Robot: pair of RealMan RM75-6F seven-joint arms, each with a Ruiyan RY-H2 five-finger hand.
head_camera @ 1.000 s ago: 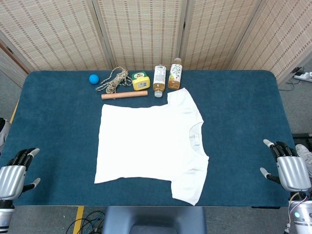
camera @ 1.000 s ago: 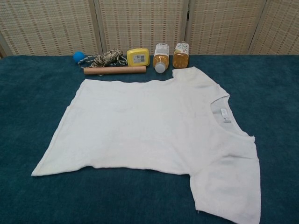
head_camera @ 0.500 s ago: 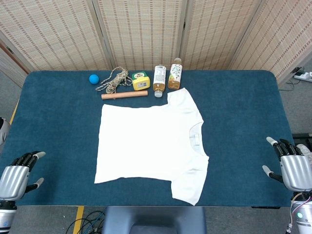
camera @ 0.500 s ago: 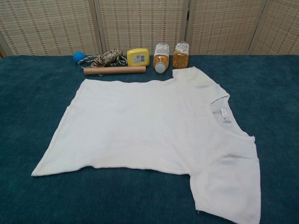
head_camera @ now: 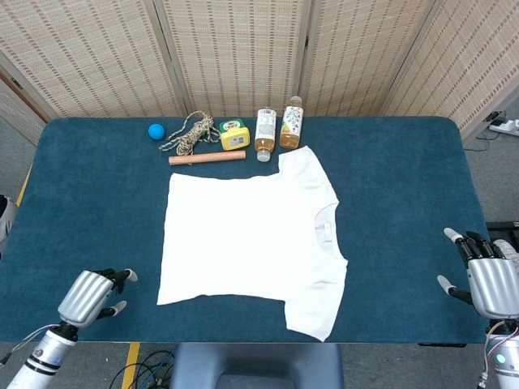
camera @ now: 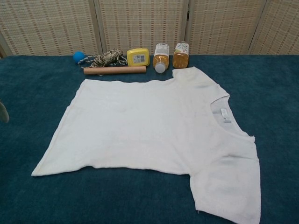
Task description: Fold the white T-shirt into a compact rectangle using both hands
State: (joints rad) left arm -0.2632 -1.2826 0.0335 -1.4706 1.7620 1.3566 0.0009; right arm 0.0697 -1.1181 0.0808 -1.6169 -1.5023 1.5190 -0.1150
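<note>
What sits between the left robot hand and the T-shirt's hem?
Nothing: only bare blue table separates the left robot hand from the T-shirt, per the head view.

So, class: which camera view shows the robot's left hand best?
The head view. There the left hand appears whole over the table's near left corner, short of the white T-shirt, holding nothing. The chest view shows only a pale sliver at its left edge, too little to identify as the hand.

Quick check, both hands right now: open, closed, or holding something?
Left hand: open, holding nothing, near the T-shirt's hem corner.
Right hand: open, holding nothing, at the table's right edge.
</note>
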